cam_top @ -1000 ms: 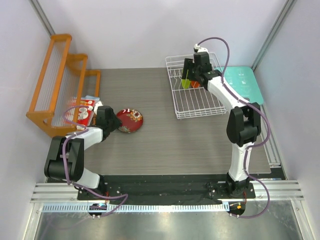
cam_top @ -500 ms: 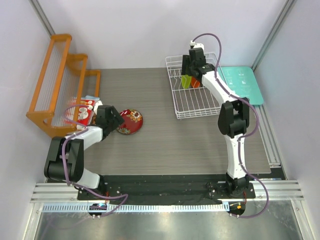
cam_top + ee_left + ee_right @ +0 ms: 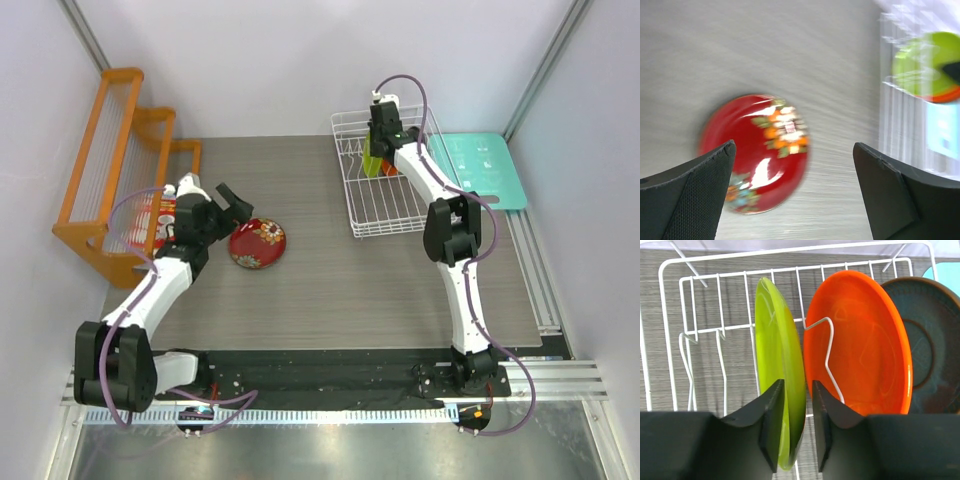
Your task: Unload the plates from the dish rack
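The glossy red plate (image 3: 258, 243) with floral marks lies flat on the table, blurred in the left wrist view (image 3: 750, 145). My left gripper (image 3: 232, 203) hovers over its left side, open, with nothing between its fingers (image 3: 794, 147). In the white wire dish rack (image 3: 395, 215) the lime-green plate (image 3: 780, 360) stands on edge. My right gripper (image 3: 798, 387) is shut on its rim, one finger on each face (image 3: 378, 150). An orange plate (image 3: 860, 345) stands in the slot beside it. A dark teal plate face (image 3: 930, 340) shows behind that one.
An orange stepped wooden rack (image 3: 115, 160) stands at the far left, with a red-and-white packet (image 3: 160, 222) in front of it. A teal board (image 3: 485, 170) lies right of the dish rack. Walls close in both sides.
My left gripper has opened, let go of the red plate and lifted back from it. My right gripper has come down over the lime-green plate and closed on it.
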